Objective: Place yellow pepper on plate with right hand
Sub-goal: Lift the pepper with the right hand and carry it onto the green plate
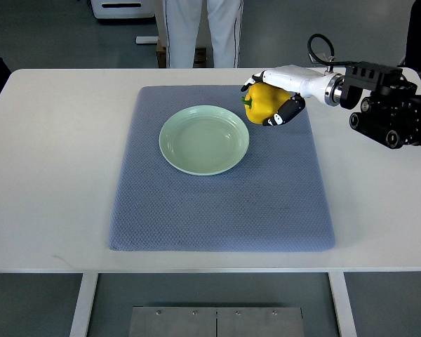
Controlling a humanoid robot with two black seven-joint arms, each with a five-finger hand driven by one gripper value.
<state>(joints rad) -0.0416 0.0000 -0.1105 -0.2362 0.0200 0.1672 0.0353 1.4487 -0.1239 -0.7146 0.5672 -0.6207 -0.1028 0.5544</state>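
A yellow pepper (264, 102) with a green stem is held in my right hand (275, 98), whose white and black fingers wrap around it. The hand and pepper hover over the far right part of the blue mat, just right of the pale green plate (175, 151). The plate is bare and lies near the middle of the mat. My right arm (379, 105) comes in from the right edge. My left arm does not show.
The blue-grey mat (217, 210) covers the middle of the white table (49, 175). A person in white trousers (202, 31) stands behind the table's far edge.
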